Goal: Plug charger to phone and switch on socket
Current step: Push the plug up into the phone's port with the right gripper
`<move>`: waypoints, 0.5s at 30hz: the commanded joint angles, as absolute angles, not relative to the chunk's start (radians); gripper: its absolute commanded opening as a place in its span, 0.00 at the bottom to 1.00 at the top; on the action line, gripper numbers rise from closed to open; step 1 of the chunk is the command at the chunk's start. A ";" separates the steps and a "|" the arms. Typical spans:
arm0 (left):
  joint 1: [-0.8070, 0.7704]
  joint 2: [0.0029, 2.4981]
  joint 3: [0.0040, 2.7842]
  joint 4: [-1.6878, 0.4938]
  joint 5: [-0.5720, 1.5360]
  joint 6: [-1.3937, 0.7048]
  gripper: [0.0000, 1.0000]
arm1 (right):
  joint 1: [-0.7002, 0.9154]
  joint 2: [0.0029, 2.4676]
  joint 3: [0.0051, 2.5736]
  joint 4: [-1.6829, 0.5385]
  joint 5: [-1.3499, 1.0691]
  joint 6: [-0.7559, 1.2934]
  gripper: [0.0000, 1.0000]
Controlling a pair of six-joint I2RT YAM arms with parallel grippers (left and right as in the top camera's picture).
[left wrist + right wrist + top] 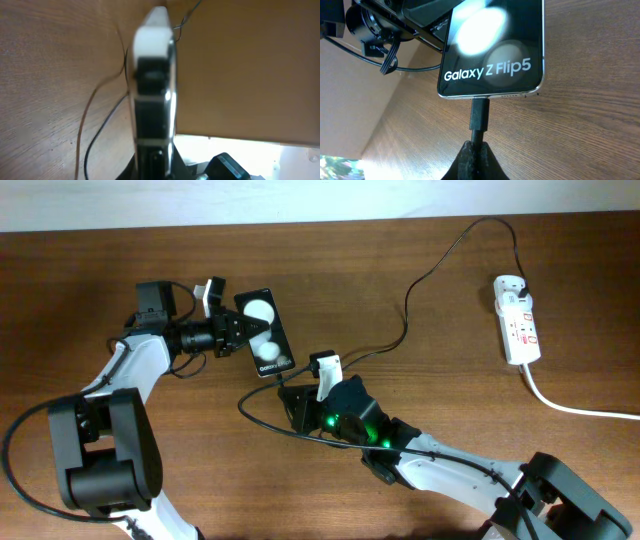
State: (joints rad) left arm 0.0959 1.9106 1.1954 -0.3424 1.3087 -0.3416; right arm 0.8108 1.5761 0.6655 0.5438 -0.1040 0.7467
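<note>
The black phone [264,332] is held up above the wooden table, its screen reflecting two white spots. My left gripper [238,334] is shut on its left long side. In the left wrist view the phone [152,95] shows edge-on between the fingers [152,167]. My right gripper [288,393] is shut on the charger cable [405,305] just behind its black connector. In the right wrist view the connector [480,113] meets the phone's [492,45] bottom edge at the port, with the fingers [476,152] closed on the cable. The white socket [517,318] lies at the far right, away from both grippers.
The socket's thick white cord [580,408] runs off the right edge. The black cable loops from the socket across the back of the table and under the right arm; part of it also shows in the left wrist view [92,137]. The table's back edge [320,222] meets a white wall.
</note>
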 commanded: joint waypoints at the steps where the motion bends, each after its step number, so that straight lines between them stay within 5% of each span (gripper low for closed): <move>1: 0.065 1.883 1.158 -0.374 1.390 -0.321 0.00 | 0.750 1.554 0.724 0.579 0.034 0.674 0.65; 3: 0.065 1.883 1.158 -0.367 1.388 -0.321 0.00 | 0.750 1.507 0.724 0.479 0.031 0.585 0.95; 4: 0.065 1.883 1.158 -0.367 1.384 -0.321 0.00 | 0.750 1.485 0.724 0.443 0.031 0.559 0.99; 9: 0.065 1.883 1.158 -0.367 1.372 -0.282 0.00 | 0.654 1.382 0.724 0.240 -0.173 0.534 0.99; 11: 0.065 1.883 1.158 -0.371 1.373 -0.242 0.00 | 0.591 1.383 0.724 0.206 -0.326 0.534 0.88; 15: 0.051 1.883 1.158 -0.375 1.504 -0.112 0.00 | 0.489 1.383 0.724 0.139 -0.458 0.527 0.81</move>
State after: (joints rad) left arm 0.0620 1.9106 1.1591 -0.3767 1.3376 -0.2565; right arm 0.5388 1.3911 0.7181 0.1711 -0.3191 0.5423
